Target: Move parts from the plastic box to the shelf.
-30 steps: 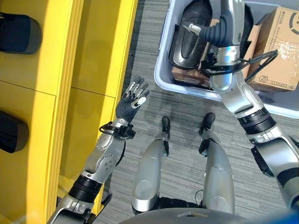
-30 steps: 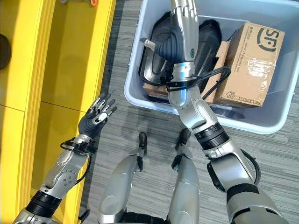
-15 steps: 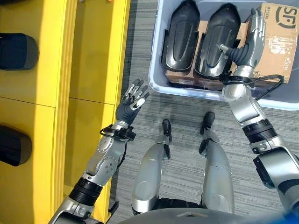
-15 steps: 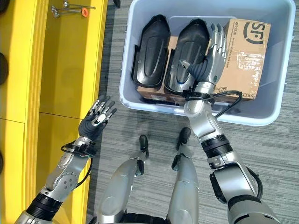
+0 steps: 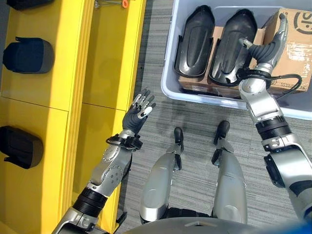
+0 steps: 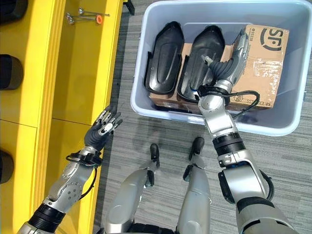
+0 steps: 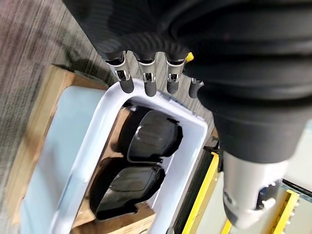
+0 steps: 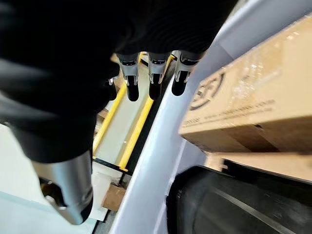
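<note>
Shelf: yellow, several compartments, along the robot's left; dark parts already sit in its outer bays, and small metal pins with an orange tag lie at its far end

Plastic box: pale grey-blue, on the floor, well apart from the shelf; near rim closest to the robot

Cardboard box: in the plastic box's right half, short of its far right corner; a flatter carton lies under the parts

2 black parts and: moulded shells, side by side in the left half of the plastic box, long axes running near rim to far rim, resting on the carton. Judged stiff, hollow and light, glossy and so likely slippery on the crown; the raised lip along each long edge looks the safest hold, thumb under, fingers over

Right hand: over the plastic box, just beside the right-hand part and against the cardboard box; fingers straight and together, thumb out, holding nothing

Left hand: raised over the floor between shelf and plastic box, fingers relaxed and slightly spread, empty
</note>
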